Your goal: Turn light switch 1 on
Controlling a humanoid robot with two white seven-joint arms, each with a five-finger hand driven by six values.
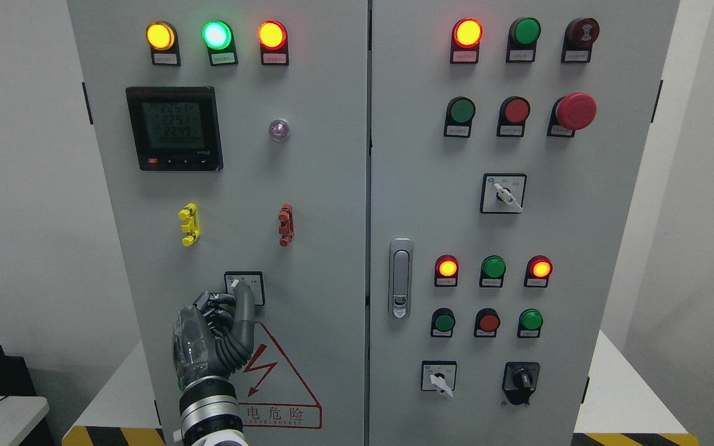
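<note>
White room, grey cabinet (pixel 307 186); left hand (pixel 217 322) fingers curled on rotary switch (pixel 244 288).

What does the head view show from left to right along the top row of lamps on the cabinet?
Yellow lamp → lit green lamp → red lamp → second red lamp → unlit green lamp → dark red buzzer.
</note>
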